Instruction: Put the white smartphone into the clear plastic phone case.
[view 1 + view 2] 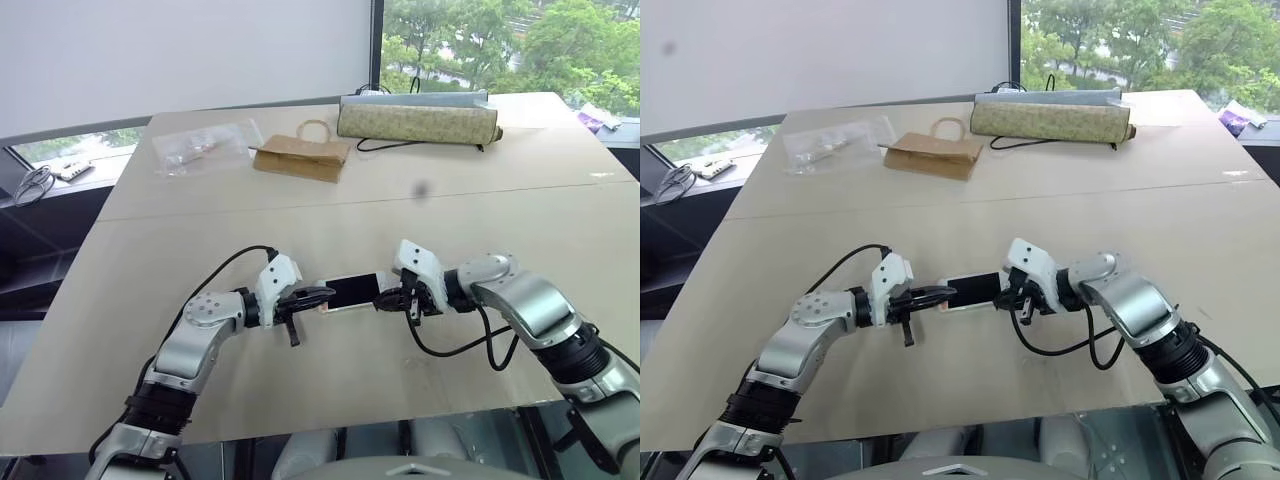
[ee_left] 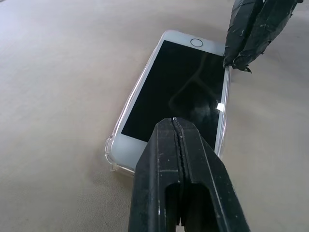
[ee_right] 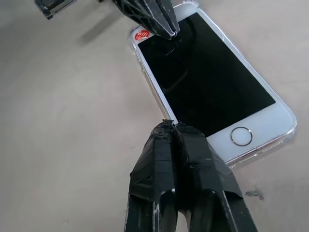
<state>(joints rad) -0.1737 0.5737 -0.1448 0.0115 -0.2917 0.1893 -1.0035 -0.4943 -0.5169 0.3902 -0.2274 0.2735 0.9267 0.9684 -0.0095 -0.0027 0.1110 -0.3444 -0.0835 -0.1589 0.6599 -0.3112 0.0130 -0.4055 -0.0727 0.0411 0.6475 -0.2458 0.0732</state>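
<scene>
The pale bench (image 1: pixel 300 380) carries the work near its front edge, at about 6 o'clock from the paper bag (image 1: pixel 300 158) far back. There the white smartphone (image 2: pixel 181 92) lies flat, screen up, already sitting inside the clear plastic phone case (image 2: pixel 112 153), whose rim shows around its corners. The phone looks stiff, light, glass-faced and slippery; the thin case looks springy, so I judge that pressing down on the white bezels or the corners is safer than pushing mid-screen, and any lift should pinch the long edges. The left gripper (image 1: pixel 322 294) at the 9 o'clock end and the right gripper (image 1: pixel 383 299) at 3 o'clock both have jaws closed, holding nothing, tips at the phone's 2 ends.
</scene>
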